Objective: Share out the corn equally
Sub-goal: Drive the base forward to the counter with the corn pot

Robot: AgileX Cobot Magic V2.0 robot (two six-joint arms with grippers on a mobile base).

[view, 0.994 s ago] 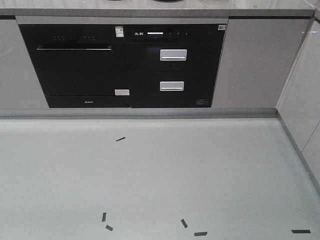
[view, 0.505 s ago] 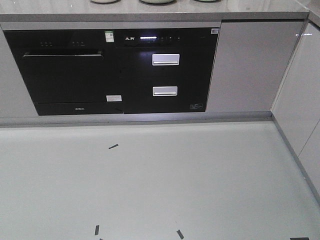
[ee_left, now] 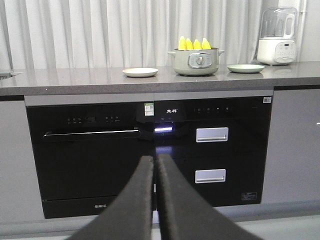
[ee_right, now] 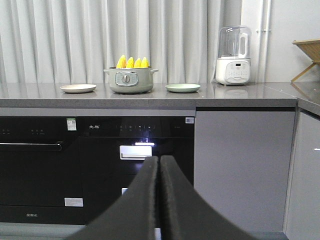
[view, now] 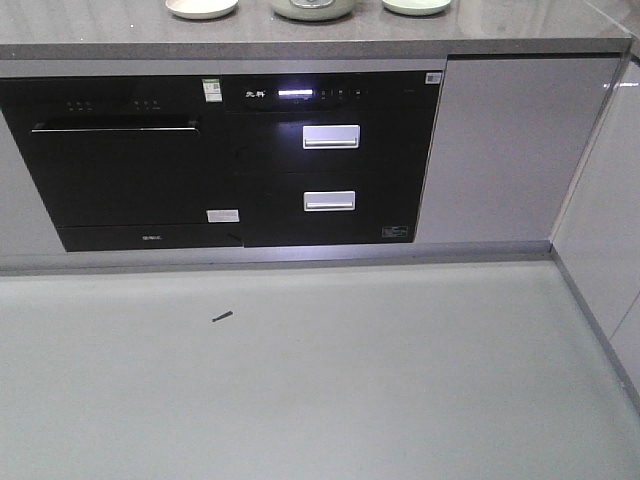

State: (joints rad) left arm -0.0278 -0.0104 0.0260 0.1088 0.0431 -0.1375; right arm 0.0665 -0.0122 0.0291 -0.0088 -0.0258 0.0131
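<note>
Several yellow corn (ee_left: 194,44) cobs stand upright in a grey-green pot (ee_left: 195,61) on the kitchen counter, also visible as corn (ee_right: 132,62) in the pot (ee_right: 130,80) in the right wrist view. A cream plate (ee_left: 140,72) lies left of the pot and a pale green plate (ee_left: 245,68) right of it. My left gripper (ee_left: 155,159) and right gripper (ee_right: 159,160) are both shut with nothing between the fingers, held low and well short of the counter. In the front view only the lower edges of the pot (view: 313,10) and plates show.
Black built-in appliances (view: 230,160) with silver drawer handles fill the cabinet front below the counter (view: 300,40). A white blender (ee_right: 233,56) stands at the counter's right. Grey cabinets (view: 500,150) run along the right. A black tape mark (view: 222,316) lies on the grey floor.
The front view has tilted up and drawn closer to the cabinets: the counter with its plates and pot has come into view, and all but one of the floor tape marks have slid down out of frame.
</note>
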